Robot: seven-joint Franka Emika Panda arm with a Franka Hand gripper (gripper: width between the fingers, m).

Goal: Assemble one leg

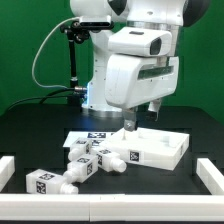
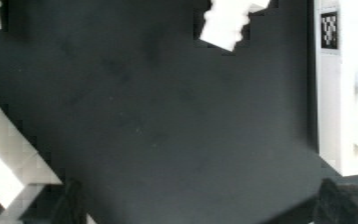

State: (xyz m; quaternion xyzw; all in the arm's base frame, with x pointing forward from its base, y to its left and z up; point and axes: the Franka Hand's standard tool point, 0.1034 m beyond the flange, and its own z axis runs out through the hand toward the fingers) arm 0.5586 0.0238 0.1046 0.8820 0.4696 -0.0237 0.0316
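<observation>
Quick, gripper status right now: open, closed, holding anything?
Gripper: open, holding nothing.

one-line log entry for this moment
gripper: open, empty, low near tray panel | legs: loose on table, none grasped

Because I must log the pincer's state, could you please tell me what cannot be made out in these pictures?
- Pincer, exterior view: small and dark under the white robot arm; open, but exactly how wide unclear.
- Small chunky white plastic legs, exterior view: tag patterns too small to read.
- White plastic piece, wrist view: cut off by the picture's edge; which part is unclear.
</observation>
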